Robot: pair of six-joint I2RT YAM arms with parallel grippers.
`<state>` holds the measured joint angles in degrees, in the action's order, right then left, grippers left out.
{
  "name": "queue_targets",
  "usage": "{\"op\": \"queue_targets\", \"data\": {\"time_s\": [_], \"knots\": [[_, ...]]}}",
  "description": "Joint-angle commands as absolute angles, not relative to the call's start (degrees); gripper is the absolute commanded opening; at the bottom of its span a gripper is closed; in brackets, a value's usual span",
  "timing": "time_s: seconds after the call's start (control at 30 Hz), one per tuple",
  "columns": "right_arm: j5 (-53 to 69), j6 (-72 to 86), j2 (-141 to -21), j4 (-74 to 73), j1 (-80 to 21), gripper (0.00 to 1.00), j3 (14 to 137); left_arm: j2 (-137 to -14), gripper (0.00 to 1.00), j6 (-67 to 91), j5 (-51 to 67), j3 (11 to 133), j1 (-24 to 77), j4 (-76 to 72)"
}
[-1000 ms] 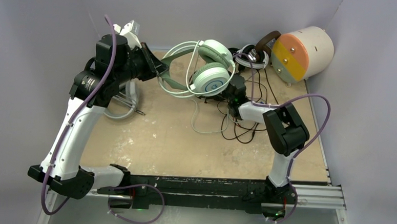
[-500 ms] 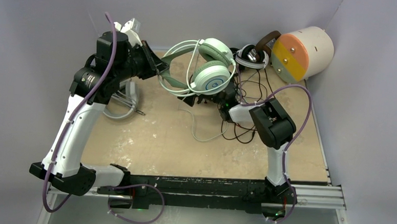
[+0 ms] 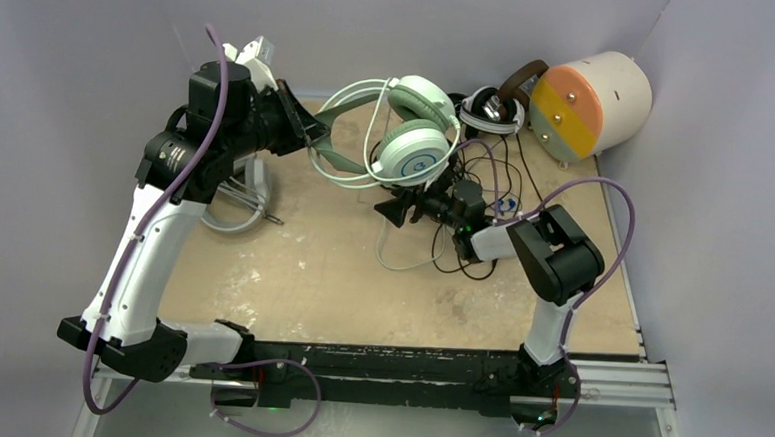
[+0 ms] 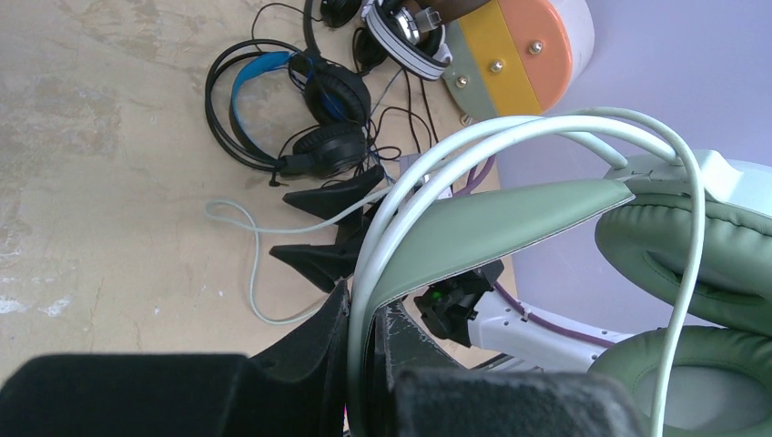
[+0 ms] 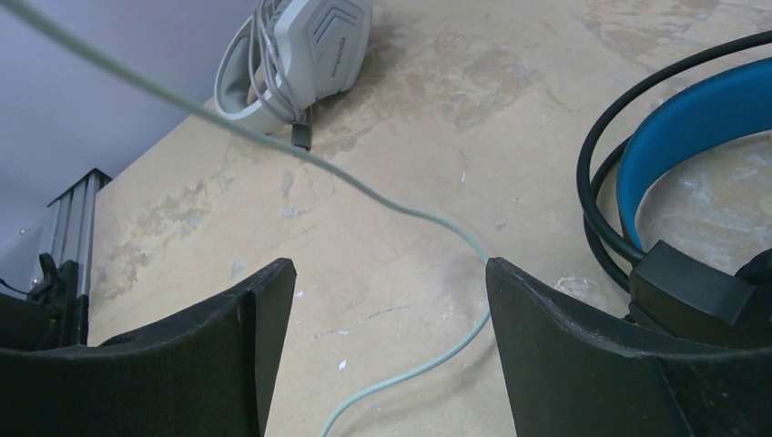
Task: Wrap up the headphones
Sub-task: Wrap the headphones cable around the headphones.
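Note:
My left gripper is shut on the headband of the mint-green headphones and holds them above the back of the table; the clamped band shows in the left wrist view. Their mint cable hangs down and loops on the table. My right gripper is open, low under the ear cups, pointing left. In the right wrist view the cable lies on the table between the open fingers, untouched. The black headset with blue headband lies beside the right finger.
A white-grey headset lies at the far left near the left arm. A black-and-white headset and a brown band lie by the cream cylinder at the back right. Dark cables tangle right of centre.
My right arm's elbow swung right and the open gripper came out from under the ear cups, lower and toward the near side. The mint cable loop shifted. The left arm held still.

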<state>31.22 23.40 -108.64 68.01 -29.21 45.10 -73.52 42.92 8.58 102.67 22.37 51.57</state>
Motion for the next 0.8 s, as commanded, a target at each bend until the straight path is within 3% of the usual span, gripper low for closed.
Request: {"op": "queue_targets", "data": {"time_s": [0.0,0.07,0.1,0.53,0.77], "knots": [[31.13,19.91,-106.83,73.07,-30.15,0.82,43.97,-72.03,0.00,45.88,10.68,104.57,22.32,45.61],[30.79,18.66,-107.37,71.14,-30.67,0.98,45.54,-71.98,0.00,46.04,10.86,104.17,22.32,45.29],[30.48,18.04,-107.62,69.92,-30.96,0.99,46.55,-71.98,0.00,46.01,10.91,104.01,22.32,45.23],[31.84,14.86,-114.68,66.29,-35.59,0.98,59.69,-72.86,0.00,46.16,12.35,105.20,22.32,45.92],[32.31,15.52,-119.54,66.97,-36.38,0.91,64.72,-72.86,0.00,45.99,12.05,106.02,22.32,46.09]]}}
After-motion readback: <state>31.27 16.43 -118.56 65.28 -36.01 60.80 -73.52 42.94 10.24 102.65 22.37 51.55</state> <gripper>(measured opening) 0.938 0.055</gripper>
